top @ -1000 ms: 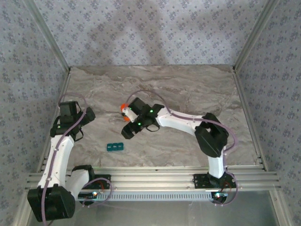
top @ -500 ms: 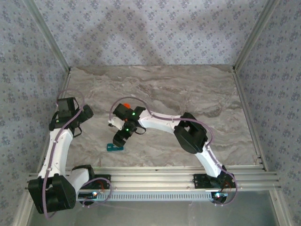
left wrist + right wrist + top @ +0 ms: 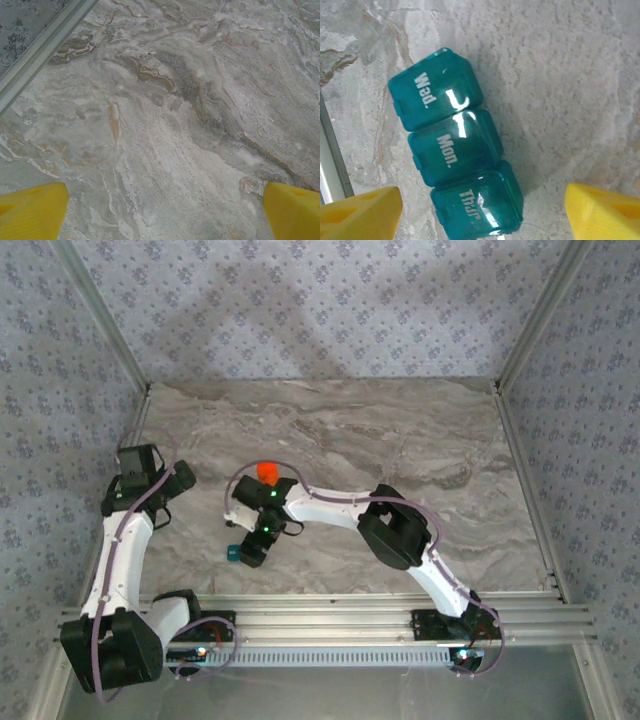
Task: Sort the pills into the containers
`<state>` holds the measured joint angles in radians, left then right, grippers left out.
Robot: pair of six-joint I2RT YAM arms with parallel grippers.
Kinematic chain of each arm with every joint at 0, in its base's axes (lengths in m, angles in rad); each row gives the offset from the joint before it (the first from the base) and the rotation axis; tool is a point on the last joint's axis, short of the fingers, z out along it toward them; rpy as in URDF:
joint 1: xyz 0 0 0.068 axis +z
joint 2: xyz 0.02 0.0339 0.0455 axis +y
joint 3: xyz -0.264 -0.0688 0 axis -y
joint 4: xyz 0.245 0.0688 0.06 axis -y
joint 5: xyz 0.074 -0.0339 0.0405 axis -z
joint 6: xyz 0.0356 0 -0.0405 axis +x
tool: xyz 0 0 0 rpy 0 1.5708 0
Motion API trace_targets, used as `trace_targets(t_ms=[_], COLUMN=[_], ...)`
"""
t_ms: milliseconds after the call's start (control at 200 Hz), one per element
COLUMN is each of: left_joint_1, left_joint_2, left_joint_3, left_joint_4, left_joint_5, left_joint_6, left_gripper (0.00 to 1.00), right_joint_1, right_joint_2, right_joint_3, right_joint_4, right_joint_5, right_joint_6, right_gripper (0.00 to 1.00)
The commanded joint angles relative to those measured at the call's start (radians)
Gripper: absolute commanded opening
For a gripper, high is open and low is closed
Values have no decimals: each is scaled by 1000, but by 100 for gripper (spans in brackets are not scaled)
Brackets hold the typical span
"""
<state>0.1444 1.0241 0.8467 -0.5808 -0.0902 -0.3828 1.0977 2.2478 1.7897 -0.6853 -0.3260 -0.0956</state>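
Hovering over the small teal plastic strip of three joined square compartments (image 3: 455, 150), the right gripper (image 3: 481, 216) has its yellow fingers (image 3: 360, 217) spread wide, at 7 and 5 o'clock in the wrist view. They flank the strip's near end without touching it and grip nothing. The strip's lids, marked Wed., Mon. and Thur., are shut. It lies on the grey marbled table (image 3: 570, 75), running from 11 to 6 o'clock. From above, an orange pill bottle (image 3: 266, 471) sits at 12 o'clock, just behind the right wrist. At 10 o'clock, well apart, the left gripper (image 3: 160, 212) gapes fully over bare table, holding nothing.
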Motion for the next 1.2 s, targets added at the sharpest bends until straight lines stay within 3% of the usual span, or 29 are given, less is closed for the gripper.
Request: trace_targets(t_ms=[0,440,855,1194], left_joint_1=[14,22,25,26], left_joint_2=[2,-1,-1,-1], left_joint_3=[20,5,7,11], left_joint_4=[-24,-28,-28,-33], left_joint_5=[20,44,50,55], left_joint_6=[9,-17,-31,-28], left_gripper=[99,99,99,99], right_joint_1=[14,47,69,85], right_joint_2=[33,44,53,56], right_joint_3=[39,37,24,26], right_joint_4=[-46,-21,13,9], right_joint_5=[33,191,231,224], right_joint_6=[-41,-105,-112,-108], right_gripper=[86,79,70,51])
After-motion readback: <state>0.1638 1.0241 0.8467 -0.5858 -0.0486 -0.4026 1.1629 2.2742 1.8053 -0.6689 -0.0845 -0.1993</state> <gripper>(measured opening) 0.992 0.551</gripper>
